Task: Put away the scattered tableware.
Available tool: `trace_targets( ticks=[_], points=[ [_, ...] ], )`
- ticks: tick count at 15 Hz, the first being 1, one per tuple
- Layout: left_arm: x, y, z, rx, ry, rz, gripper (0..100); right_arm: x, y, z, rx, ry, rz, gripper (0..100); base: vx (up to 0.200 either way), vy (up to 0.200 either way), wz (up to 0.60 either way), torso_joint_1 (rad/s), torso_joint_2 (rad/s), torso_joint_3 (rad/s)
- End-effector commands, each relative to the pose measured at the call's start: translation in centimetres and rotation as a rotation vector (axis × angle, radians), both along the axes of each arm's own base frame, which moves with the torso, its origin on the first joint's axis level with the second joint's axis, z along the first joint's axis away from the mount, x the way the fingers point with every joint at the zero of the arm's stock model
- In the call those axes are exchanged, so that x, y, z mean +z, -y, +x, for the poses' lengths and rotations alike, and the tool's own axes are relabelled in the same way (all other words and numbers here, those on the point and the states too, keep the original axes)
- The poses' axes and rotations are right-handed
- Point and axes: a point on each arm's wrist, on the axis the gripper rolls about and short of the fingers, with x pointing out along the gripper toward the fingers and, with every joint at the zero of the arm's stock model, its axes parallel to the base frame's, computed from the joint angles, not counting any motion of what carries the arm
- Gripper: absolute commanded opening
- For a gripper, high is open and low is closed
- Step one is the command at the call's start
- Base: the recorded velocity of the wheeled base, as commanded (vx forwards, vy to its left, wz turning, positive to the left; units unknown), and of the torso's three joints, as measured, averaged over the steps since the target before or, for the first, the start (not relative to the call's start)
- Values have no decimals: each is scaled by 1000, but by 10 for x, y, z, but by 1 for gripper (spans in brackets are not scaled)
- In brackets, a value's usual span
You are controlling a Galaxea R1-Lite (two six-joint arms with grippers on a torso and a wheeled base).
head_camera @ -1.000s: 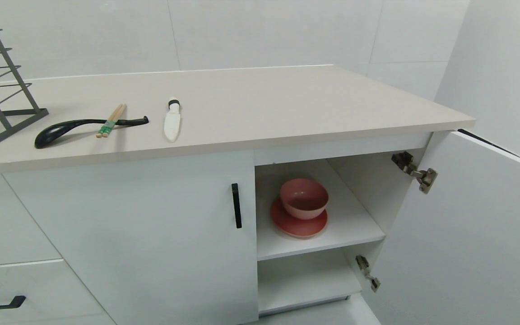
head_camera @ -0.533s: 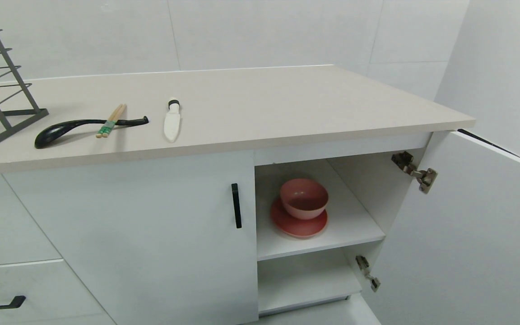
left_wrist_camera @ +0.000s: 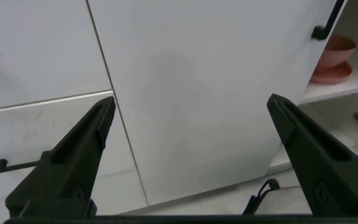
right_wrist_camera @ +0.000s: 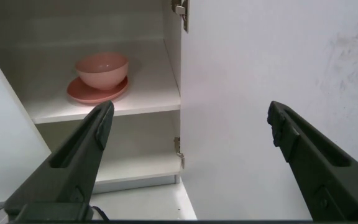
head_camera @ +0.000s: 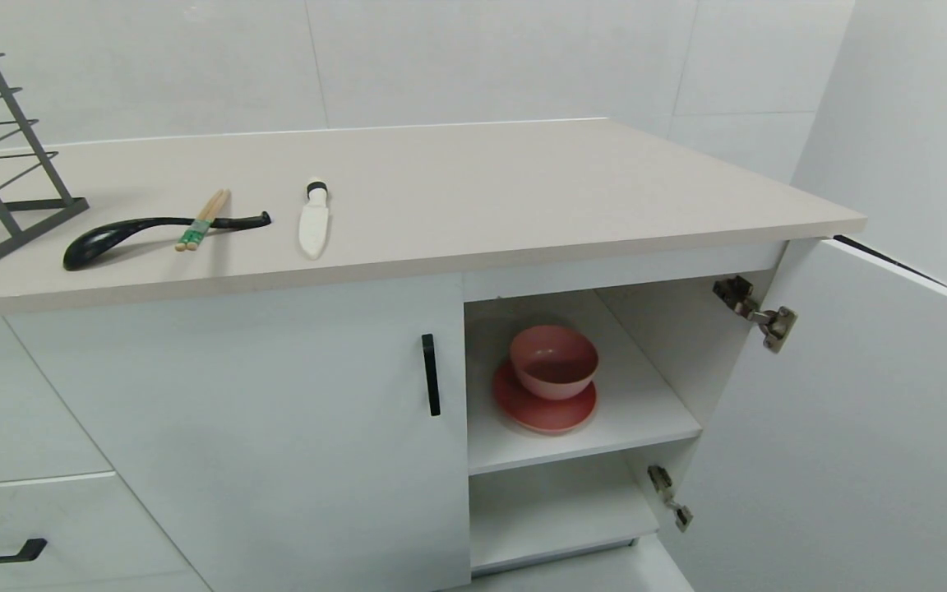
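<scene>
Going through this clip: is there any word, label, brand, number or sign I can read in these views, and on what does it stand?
Nothing here is readable: no word, number or sign.
chopsticks: the green band near one end may carry marks, too small to read.
knife, black spoon, bowl, plate: plain, no print visible.
cabinet doors and countertop: blank.

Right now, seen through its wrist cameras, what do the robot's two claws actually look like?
The left gripper and the right gripper look alike: each has two long, flat-sided fingers in matte black, broad at the base and tapering to blunt tips. A thin black cable loops near the base of the left one.
</scene>
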Motion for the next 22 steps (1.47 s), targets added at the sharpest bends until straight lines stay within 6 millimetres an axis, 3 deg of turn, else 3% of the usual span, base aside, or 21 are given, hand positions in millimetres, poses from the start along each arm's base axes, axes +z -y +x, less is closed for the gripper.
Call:
trace_targets(
  ticks=[1, 12, 15, 16, 22],
  points=[
    [0, 0, 0, 0, 0, -4, 100, 0, 0, 0, 0, -2, 0, 100, -200, 0, 0, -2, 2, 2],
    [0, 0, 0, 15, -2, -5, 100, 0, 0, 0, 0, -3, 1, 100, -200, 0, 0, 3, 2, 1],
    [0, 0, 0, 16, -2, -5, 100, 0, 0, 0, 0, -3, 3, 100, -133, -200, 0, 4, 1, -1],
    [0, 0, 0, 16, -2, -7, 100, 0, 0, 0, 0, -3, 3, 0, 0, -200, 0, 2, 12, 2],
    [0, 0, 0, 16, -2, -7, 100, 0, 0, 0, 0, -3, 4, 0, 0, -200, 0, 5, 1, 5]
  ],
)
